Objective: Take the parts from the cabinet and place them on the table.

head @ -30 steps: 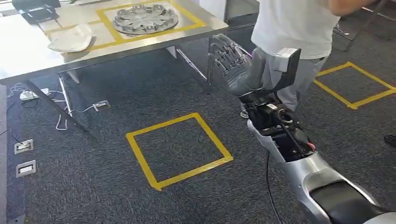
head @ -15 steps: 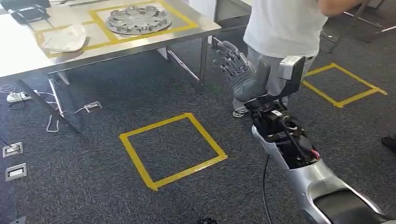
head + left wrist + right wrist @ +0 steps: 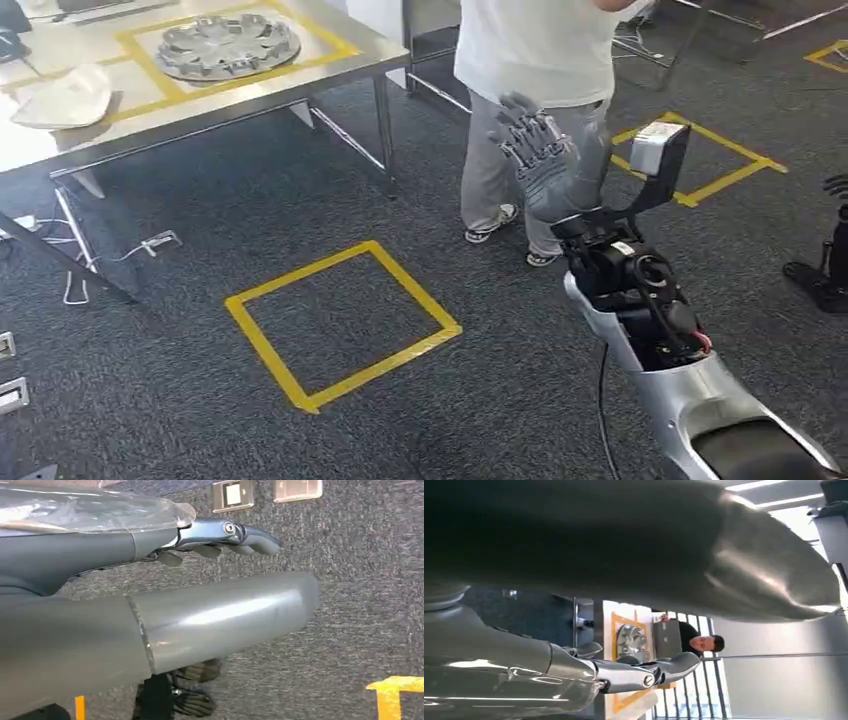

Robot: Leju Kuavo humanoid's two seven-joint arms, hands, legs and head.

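Dark grey carpet marked with yellow tape squares; steel-legged table stands at the far left; bright daylight on it.

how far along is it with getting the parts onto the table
Done, it seems: a silver wheel cover already lies inside a yellow tape square on the table, with a white part beside it. In hand: nothing; the right hand is raised with fingers spread and empty, and the left hand holds nothing. Left: no cabinet is in sight, so any further parts are yet to be fetched.
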